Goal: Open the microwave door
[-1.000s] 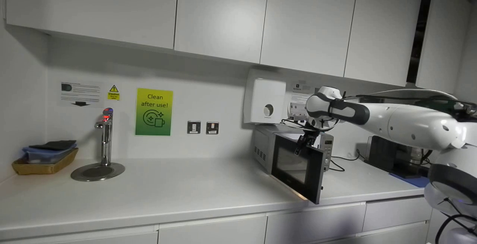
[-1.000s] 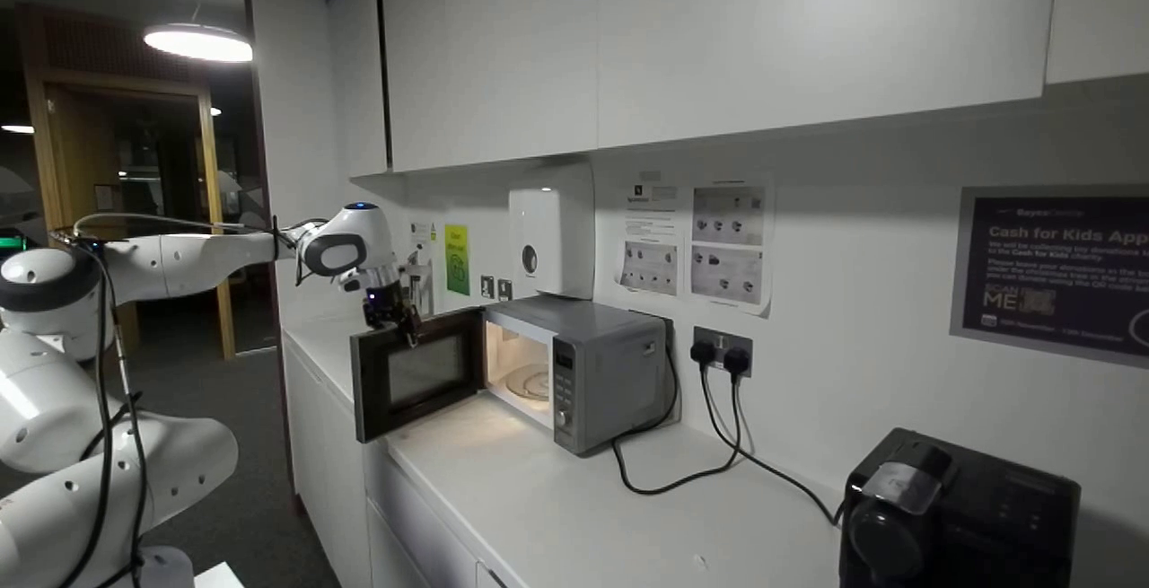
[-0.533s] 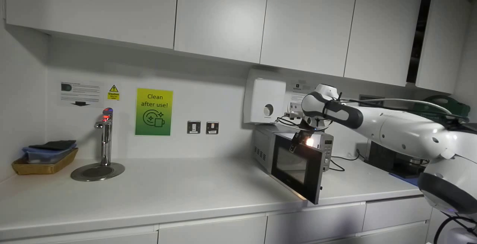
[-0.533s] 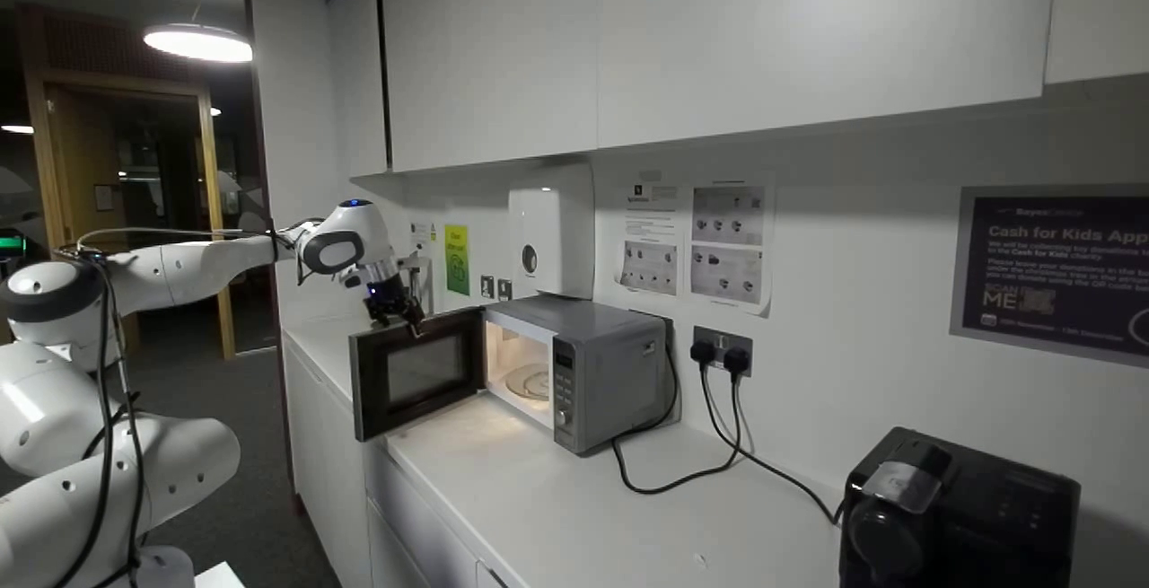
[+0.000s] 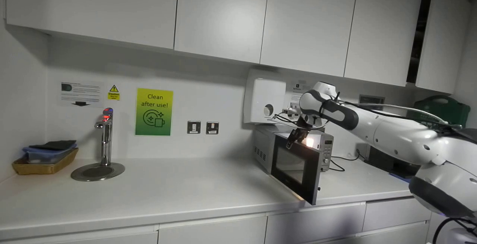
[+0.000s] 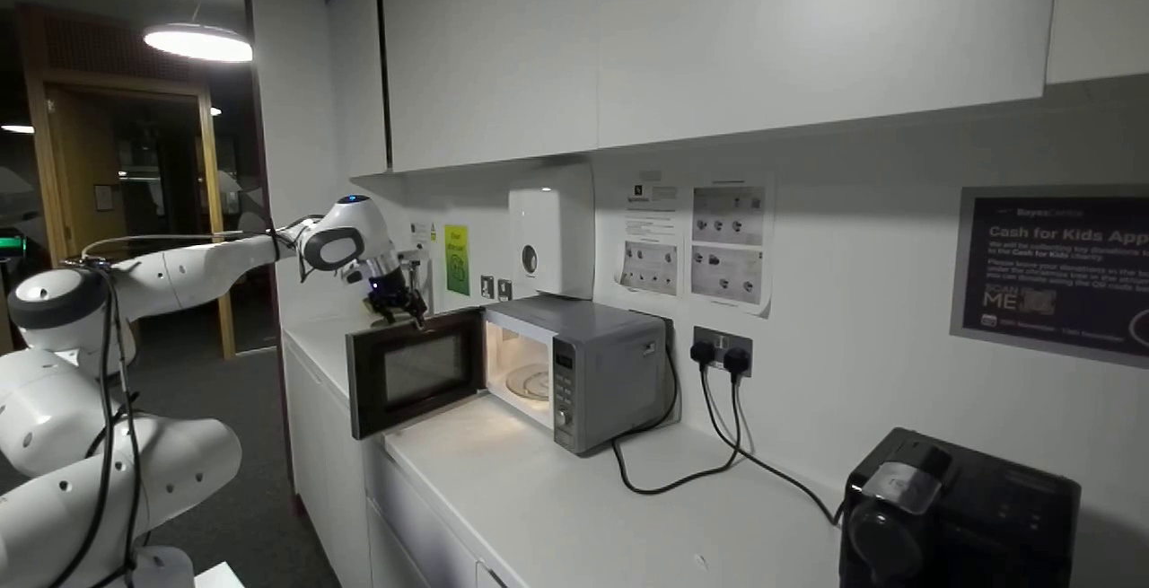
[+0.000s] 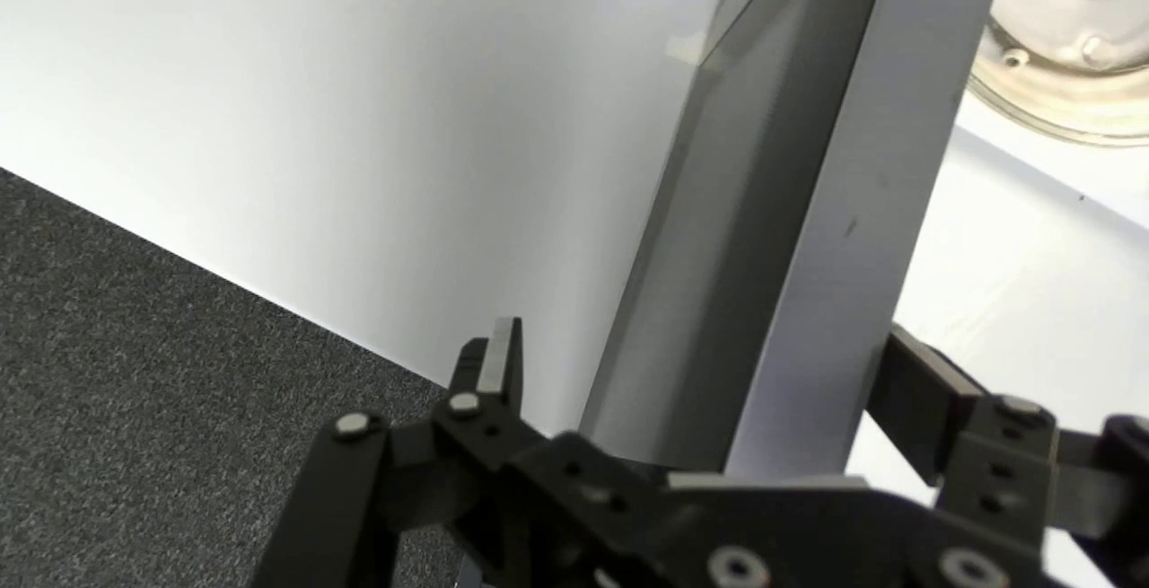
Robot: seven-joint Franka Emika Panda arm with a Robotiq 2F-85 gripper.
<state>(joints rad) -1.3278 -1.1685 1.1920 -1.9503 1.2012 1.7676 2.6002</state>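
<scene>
In an exterior view: "Clean after use!" on yellow-to-green rectangular sign (image 5: 154,112), white wall (image 5: 214,98). "Caution" on small yellow label with black warning triangle (image 5: 113,94), same wall; smaller line illegible. In an exterior view: dark rectangular grey-bordered poster (image 6: 1050,276), "Cash for Kids App", cut off; "SCAN ME"; faint "BayesCentre". White printed paper sheet (image 6: 729,242): too small to read.

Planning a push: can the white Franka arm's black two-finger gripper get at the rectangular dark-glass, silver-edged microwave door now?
Likely yes: in the wrist view the gripper is open and seems to straddle the microwave door at its top edge, with no obstacle showing between. Contact is unclear.
</scene>
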